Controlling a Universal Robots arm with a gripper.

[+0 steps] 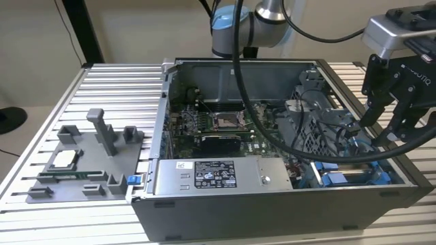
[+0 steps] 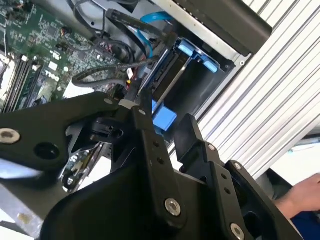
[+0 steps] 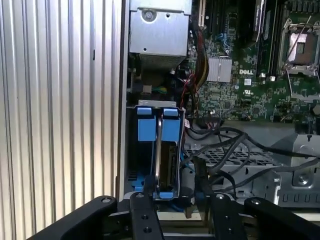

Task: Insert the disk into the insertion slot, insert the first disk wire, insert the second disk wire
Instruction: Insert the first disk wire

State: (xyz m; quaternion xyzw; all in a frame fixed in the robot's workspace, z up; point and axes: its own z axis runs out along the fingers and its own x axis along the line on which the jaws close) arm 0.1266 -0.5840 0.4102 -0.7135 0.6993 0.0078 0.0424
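Observation:
The disk (image 3: 159, 145), a silver slab seen edge-on in its blue frame (image 3: 149, 129), stands inside the insertion slot (image 1: 354, 176) at the front corner of the open case, on the exterior view's right. The slot (image 2: 185, 75) is dark inside with a blue clip at its rim. My gripper (image 1: 385, 125) hangs just above this bay. Its black fingers (image 3: 145, 215) stand apart, open, straddling the disk's near end in both wrist views. Black disk wires (image 3: 220, 137) lie loose beside the bay. One black connector (image 2: 132, 90) sits right at a fingertip. A blue wire (image 2: 145, 30) curves further in.
A grey power-supply box (image 1: 218, 176) sits along the case's front, the motherboard (image 1: 218, 122) behind it. The arm's thick black cable (image 1: 286, 138) loops over the case. A grey fixture (image 1: 81, 158) with parts stands on the slotted table. A person's hand (image 2: 300, 195) is nearby.

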